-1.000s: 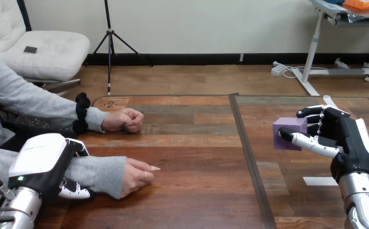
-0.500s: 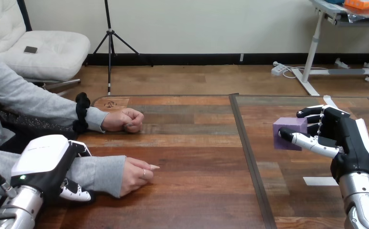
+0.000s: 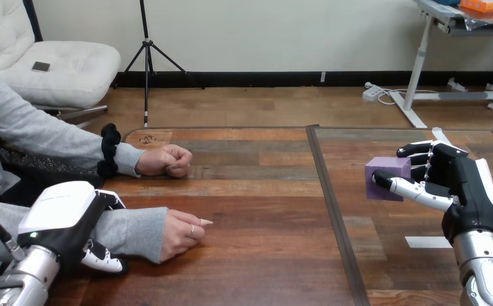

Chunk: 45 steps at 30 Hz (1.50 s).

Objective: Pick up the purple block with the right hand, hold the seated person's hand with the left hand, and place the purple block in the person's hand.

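R hand [image 3: 463, 188], mid-right of frame, has its thumb across the near face of the purple block [image 3: 387, 173] and fingers over the far side, i.e. gripped. It's off the table [image 3: 263, 210]. Lower left, L hand [image 3: 62, 220] wraps the grey sleeve [image 3: 132, 233] at the forearm, just behind the person's hand [image 3: 181, 234], which lies palm-down and loosely curled. We judge grasp & hold approx. done, delivery not begun. Next: carry the block leftward across the frame. That palm needs turning up first.
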Tool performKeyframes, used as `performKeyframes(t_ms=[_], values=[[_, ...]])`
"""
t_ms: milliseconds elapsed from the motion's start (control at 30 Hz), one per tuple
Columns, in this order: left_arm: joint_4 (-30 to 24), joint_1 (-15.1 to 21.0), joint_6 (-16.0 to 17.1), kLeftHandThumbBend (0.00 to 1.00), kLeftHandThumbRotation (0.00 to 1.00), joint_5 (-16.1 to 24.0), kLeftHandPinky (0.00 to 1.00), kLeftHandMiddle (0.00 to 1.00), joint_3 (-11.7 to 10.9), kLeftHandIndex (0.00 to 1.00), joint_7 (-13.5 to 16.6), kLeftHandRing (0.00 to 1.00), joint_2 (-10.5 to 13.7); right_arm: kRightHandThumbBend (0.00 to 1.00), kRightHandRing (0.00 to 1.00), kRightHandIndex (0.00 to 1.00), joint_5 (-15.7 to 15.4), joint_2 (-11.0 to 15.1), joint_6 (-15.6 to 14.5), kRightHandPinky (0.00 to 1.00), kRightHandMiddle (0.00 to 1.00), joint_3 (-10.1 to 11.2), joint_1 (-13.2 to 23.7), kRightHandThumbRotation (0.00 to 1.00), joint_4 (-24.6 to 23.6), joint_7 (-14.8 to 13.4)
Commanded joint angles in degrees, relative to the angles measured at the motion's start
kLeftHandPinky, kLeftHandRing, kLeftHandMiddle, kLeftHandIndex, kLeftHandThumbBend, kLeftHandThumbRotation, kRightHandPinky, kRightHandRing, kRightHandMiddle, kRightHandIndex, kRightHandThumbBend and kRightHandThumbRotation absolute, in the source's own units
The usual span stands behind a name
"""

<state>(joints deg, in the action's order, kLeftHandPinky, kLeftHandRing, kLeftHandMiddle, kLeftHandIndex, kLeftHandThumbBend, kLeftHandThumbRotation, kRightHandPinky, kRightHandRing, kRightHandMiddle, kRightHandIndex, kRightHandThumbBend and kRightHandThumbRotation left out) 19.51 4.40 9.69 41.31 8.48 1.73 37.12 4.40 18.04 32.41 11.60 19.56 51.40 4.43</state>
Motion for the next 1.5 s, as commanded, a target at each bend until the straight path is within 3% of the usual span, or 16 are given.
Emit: performKeyframes(t_ms=[0,200,433,700,1000,1467], values=[[-2.98,2.46,-0.55,0.95,0.0,0.71,0.56,0.67,1.59,0.66,-1.28,0.64,0.14,0.88,0.39,0.43,0.35,-0.14,-0.17,0.39,0.43,0.53,2.59,0.0,-3.05,-0.62],[-3.37,2.75,-1.12,0.96,0.03,2.64,0.59,0.7,2.21,0.68,-1.95,0.67,0.63,0.88,0.39,0.43,0.25,0.01,0.27,0.39,0.42,0.4,2.55,0.0,-3.03,-0.34],[-3.01,2.73,-0.71,0.99,0.02,3.67,0.63,0.71,2.22,0.7,-0.31,0.7,0.38,0.88,0.39,0.43,0.66,-0.13,0.51,0.39,0.43,0.64,2.57,0.0,-3.04,-0.12],[-2.58,3.19,-1.35,0.99,0.01,4.26,0.62,0.72,2.65,0.7,-0.29,0.69,0.25,0.87,0.39,0.43,0.96,-0.12,0.83,0.38,0.43,0.7,2.62,0.0,-2.88,0.34],[-2.64,3.21,-1.3,0.93,0.0,4.76,0.53,0.66,2.72,0.65,0.61,0.62,0.05,0.88,0.39,0.43,0.37,-0.03,0.74,0.38,0.42,0.57,2.44,0.0,-3.35,-0.05],[-1.03,3.73,-0.17,0.79,0.0,2.83,0.39,0.48,2.6,0.49,1.24,0.45,-0.6,0.88,0.39,0.43,0.44,-0.16,1.08,0.38,0.42,0.64,2.55,0.0,-3.16,-0.03]])
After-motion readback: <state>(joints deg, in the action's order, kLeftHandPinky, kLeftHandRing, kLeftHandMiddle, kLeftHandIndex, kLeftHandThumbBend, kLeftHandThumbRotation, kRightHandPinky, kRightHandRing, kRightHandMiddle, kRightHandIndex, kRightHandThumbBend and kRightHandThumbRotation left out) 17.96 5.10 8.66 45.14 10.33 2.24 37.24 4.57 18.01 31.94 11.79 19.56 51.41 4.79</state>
